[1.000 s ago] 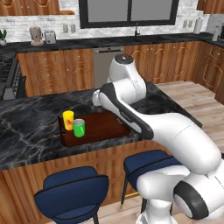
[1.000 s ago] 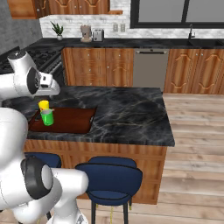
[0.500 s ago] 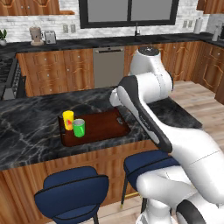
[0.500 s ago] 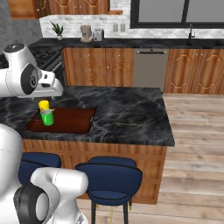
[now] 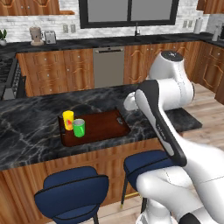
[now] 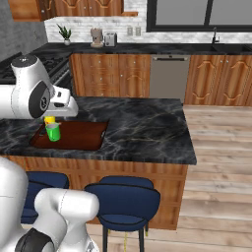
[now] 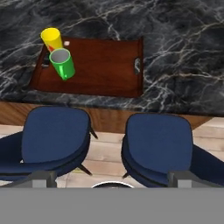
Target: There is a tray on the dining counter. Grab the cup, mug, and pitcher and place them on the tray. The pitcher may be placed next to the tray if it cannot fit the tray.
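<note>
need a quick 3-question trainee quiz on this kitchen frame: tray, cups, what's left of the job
1. True or false: the yellow cup and the green mug stand on the tray.
2. Which end of the tray do they occupy in the hand view: A) the end with the handle slot nearest the stools' gap, B) the opposite end?
3. Which task item is not on the tray?

Key
1. True.
2. B.
3. The pitcher.

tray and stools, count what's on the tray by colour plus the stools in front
yellow cup: 1
green mug: 1
blue stools: 2
total: 4
Both drinking vessels stand at one end of the tray.
</note>
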Robot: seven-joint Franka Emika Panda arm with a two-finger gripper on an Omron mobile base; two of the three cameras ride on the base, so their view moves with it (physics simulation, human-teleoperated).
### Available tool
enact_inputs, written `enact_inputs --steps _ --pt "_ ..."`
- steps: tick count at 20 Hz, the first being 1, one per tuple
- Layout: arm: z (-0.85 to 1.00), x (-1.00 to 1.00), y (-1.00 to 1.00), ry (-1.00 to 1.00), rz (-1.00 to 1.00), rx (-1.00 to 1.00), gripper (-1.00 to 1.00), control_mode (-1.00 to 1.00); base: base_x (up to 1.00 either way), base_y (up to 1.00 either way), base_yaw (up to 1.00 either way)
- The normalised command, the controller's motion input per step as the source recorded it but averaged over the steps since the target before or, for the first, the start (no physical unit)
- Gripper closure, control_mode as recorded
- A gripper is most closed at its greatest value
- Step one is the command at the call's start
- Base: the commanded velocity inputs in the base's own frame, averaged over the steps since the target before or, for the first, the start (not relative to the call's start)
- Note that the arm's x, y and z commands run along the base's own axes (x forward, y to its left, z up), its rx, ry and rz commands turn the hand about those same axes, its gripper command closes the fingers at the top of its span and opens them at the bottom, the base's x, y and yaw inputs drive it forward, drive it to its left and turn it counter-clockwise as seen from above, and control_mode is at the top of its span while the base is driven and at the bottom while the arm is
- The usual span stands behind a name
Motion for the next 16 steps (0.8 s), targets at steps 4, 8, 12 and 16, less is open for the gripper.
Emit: enact_inputs --steps 4,8,12,16 --pt "0.0 0.0 0.0 0.0 -0.02 0.01 -1.0 -1.0 0.0 0.0 0.0" --pt "0.0 0.0 0.0 0.0 -0.01 0.0 -1.0 1.0 -0.07 -0.08 -0.03" --pt "0.0 0.0 0.0 0.0 0.0 0.0 -1.0 1.0 -0.77 -0.8 0.0" --pt "0.0 0.0 0.0 0.0 0.0 0.0 -1.0 1.0 -0.61 -1.0 0.0"
